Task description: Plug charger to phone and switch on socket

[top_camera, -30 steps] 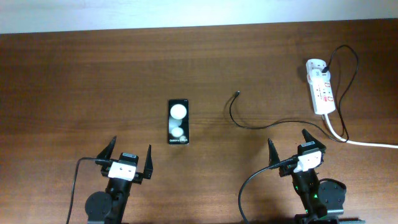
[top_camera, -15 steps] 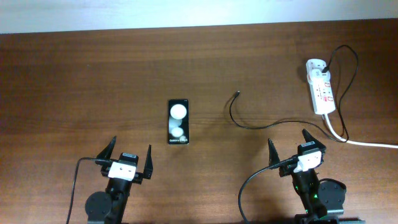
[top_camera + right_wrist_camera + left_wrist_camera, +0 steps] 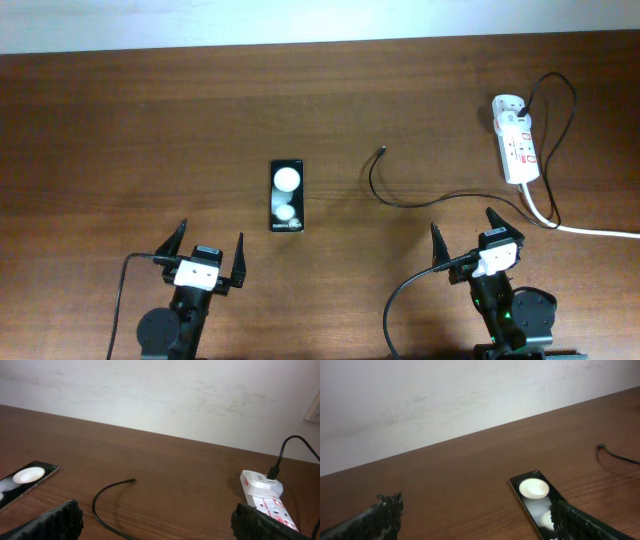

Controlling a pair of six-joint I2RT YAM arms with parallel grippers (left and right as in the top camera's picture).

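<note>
The black phone (image 3: 286,196) lies flat mid-table, two white glare spots on its face; it also shows in the left wrist view (image 3: 536,501) and at the left edge of the right wrist view (image 3: 24,480). The thin black charger cable (image 3: 392,197) curls from its loose plug tip (image 3: 380,151) across to the white socket strip (image 3: 516,139); the tip also shows in the right wrist view (image 3: 131,480), as does the strip (image 3: 265,496). My left gripper (image 3: 207,245) is open, just near of the phone. My right gripper (image 3: 464,230) is open, near of the cable loop.
A thick white cord (image 3: 590,231) runs from the socket strip off the right edge. The white wall (image 3: 300,20) borders the table's far edge. Robot base cables (image 3: 120,300) hang at the near edge.
</note>
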